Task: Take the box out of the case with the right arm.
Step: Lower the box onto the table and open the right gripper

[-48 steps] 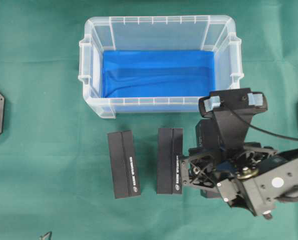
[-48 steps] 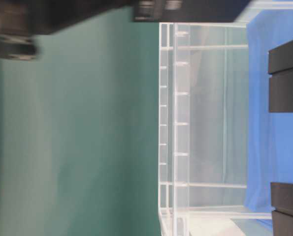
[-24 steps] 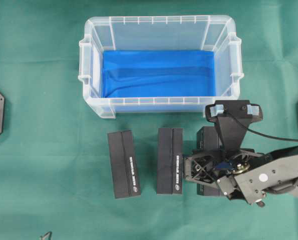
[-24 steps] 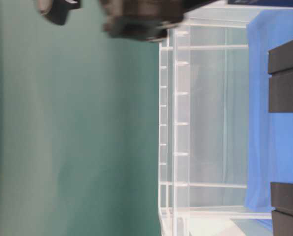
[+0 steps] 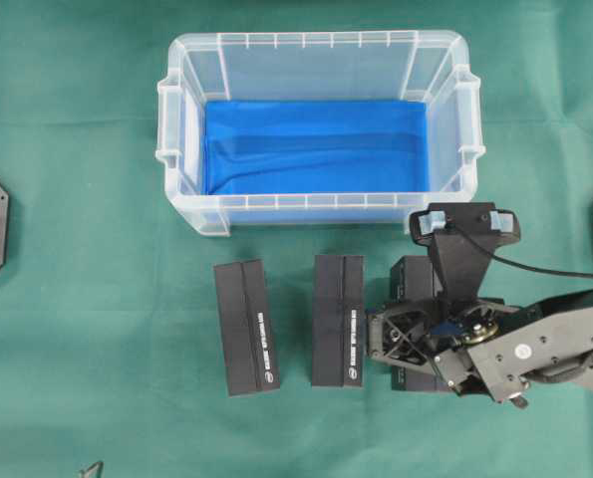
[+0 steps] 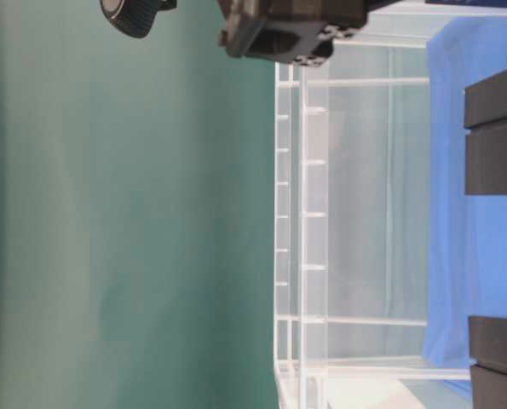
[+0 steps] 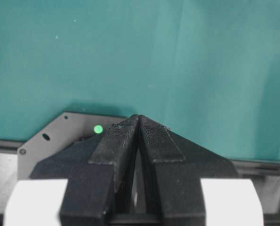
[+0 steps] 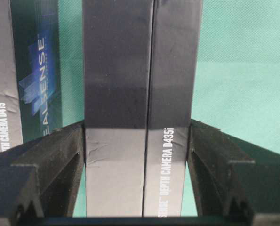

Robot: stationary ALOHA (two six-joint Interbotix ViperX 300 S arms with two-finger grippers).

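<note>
Overhead view: green cloth (image 5: 77, 329) covers the whole work surface, faintly creased; nothing of the room beyond it is visible. The case (image 5: 316, 50) sits at 12 o'clock on the cloth, blue liner (image 5: 316, 144) on its floor, no box inside. Three black boxes lie in a row on the cloth just on the 6 o'clock side of the case: left box (image 5: 246, 327), middle box (image 5: 337, 320), and the box (image 5: 416, 279) at 3 o'clock of the middle one, mostly hidden under the right arm (image 5: 535, 344).

Right wrist view: right gripper (image 8: 136, 176) straddles the box (image 8: 140, 94), fingers (image 8: 60, 160) flanking its long sides. Thin gaps show at both sides, so the jaws look spread just wider than the box; contact cannot be confirmed. Box rests on the cloth.

Left wrist view: left gripper (image 7: 139, 123) has its fingertips pressed together, holding nothing, above bare cloth and a grey base plate (image 7: 50, 136)
</note>
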